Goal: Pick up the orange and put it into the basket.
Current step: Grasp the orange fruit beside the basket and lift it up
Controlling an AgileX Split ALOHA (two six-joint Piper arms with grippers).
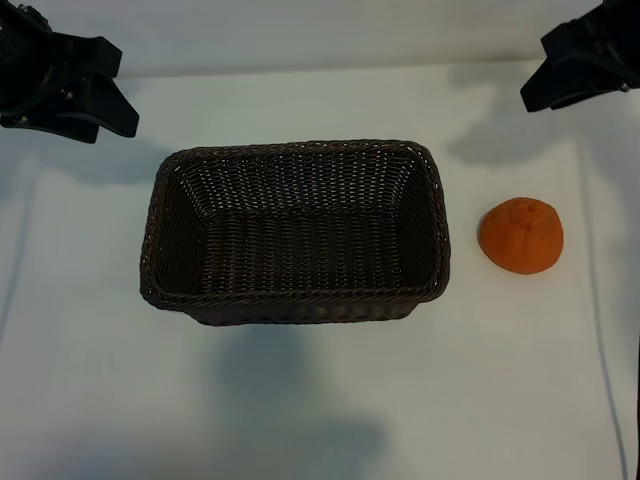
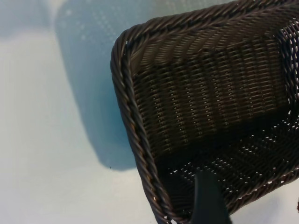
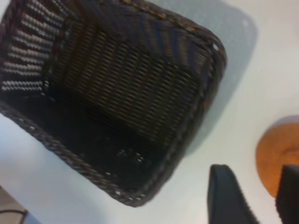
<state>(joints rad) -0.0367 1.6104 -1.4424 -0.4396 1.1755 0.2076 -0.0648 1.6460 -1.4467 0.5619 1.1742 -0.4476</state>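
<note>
White tabletop [image 1: 320, 400] fills the exterior view, bare and softly shadowed at six o'clock; just beyond that shadow, at the centre, sits the basket [image 1: 295, 232], a dark brown woven rectangle with rounded corners, sloped sides and a braided rim, its long side running from nine to three o'clock, nothing lying inside it; at three o'clock from the basket, near its short side but not touching it, the orange [image 1: 521, 235] rests on the table, its dimpled knob facing up.

Farther back, at ten o'clock, the left gripper [image 1: 70, 85] hangs above the table, apart from the basket's far corner; its wrist view looks down onto a corner of the basket [image 2: 205, 107] with one dark finger [image 2: 208, 200] over the weave, so whether its fingers are spread or pressed together cannot be told from the pictures; at two o'clock the right gripper [image 1: 585, 60] hangs at the far edge, well apart from the orange; its wrist view shows two dark fingers [image 3: 229, 196] spread, a gap between them, pinching nothing, with the orange [image 3: 275, 156] on the table beyond them and the basket [image 3: 112, 98] to one side.
</note>
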